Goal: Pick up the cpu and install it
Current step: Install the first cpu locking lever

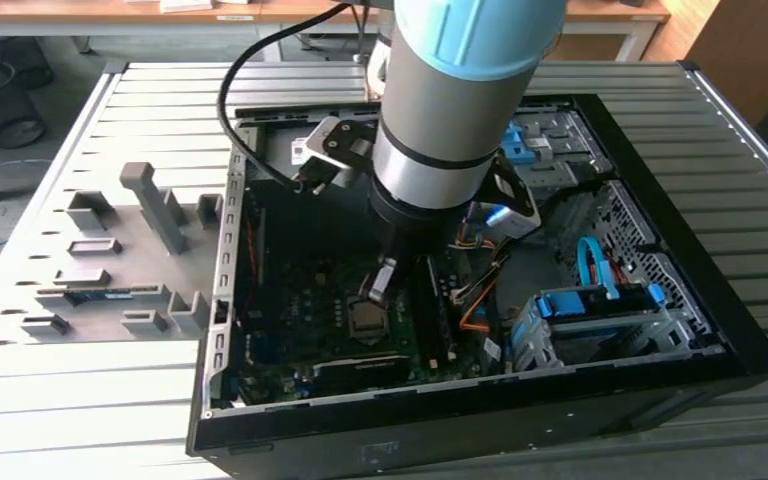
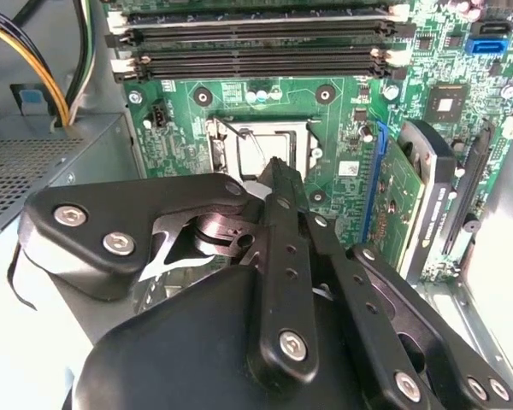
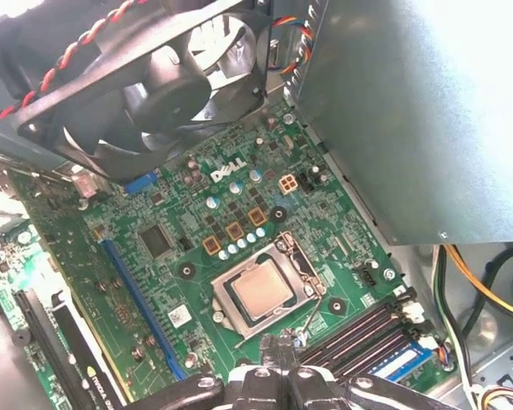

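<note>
While the tool [image 3: 278,352] hovers, the cpu [image 3: 262,291] seemingly sits socketed.

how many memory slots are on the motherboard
4, side by side in one bank next to the cpu socket. In the second wrist view they run as long black slots beyond the gripper. None looks hidden, though the farthest sits at the frame edge.
</note>
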Robot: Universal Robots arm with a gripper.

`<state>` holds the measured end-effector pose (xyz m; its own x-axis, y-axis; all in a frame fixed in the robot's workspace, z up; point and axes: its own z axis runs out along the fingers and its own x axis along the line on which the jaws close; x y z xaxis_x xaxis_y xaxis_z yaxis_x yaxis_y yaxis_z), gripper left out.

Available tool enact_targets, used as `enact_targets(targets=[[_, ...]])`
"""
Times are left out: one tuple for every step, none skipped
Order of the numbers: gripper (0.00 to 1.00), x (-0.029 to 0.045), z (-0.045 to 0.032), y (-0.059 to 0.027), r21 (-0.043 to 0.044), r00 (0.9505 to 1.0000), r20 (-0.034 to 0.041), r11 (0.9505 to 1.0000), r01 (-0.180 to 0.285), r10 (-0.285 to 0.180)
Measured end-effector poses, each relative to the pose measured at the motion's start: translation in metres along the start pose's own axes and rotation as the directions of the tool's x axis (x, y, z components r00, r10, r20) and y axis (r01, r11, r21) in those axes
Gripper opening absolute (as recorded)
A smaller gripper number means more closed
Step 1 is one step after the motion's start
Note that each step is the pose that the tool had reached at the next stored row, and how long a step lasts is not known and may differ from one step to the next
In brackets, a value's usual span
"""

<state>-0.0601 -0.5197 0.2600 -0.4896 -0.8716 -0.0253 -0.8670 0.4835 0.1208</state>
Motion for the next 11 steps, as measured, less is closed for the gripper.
enact_targets(targets=[[0.1, -0.001, -0.0004, -0.0017, -0.0045, 1.0, -0.0008, 1.0, 0.001, -0.001], [0.1, -0.002, -0.0006, -0.0036, -0.0096, 1.0, -0.0016, 1.0, 0.001, -0.001], [0.1, -0.0031, -0.0009, -0.0055, -0.0149, 1.0, -0.0027, 0.9999, 0.002, -0.002], [0.1, -0.0044, -0.0011, -0.0074, -0.0201, 1.0, -0.004, 0.9998, 0.002, -0.002], [0.1, -0.0057, -0.0014, -0.0094, -0.0261, 1.0, -0.0053, 0.9997, 0.002, -0.002], [0.1, -0.0071, -0.0016, -0.0115, -0.0321, 1.0, -0.0073, 0.9995, 0.001, -0.002], [0.1, -0.0087, -0.0015, -0.014, -0.0385, 0.9999, -0.0099, 0.9993, 0.001, -0.001], [0.1, -0.0104, -0.0013, -0.0168, -0.0447, 0.9999, -0.0131, 0.999, 0.0, -0.001], [0.1, -0.0124, -0.0007, -0.0199, -0.0503, 0.9999, -0.0163, 0.9987, 0.0, -0.001], [0.1, -0.0141, 0.0, -0.0227, -0.0548, 0.9998, -0.0188, 0.9985, -0.001, 0.0], [0.1, -0.0156, 0.0015, -0.0238, -0.0573, 0.9998, -0.0204, 0.9984, -0.001, 0.0]])
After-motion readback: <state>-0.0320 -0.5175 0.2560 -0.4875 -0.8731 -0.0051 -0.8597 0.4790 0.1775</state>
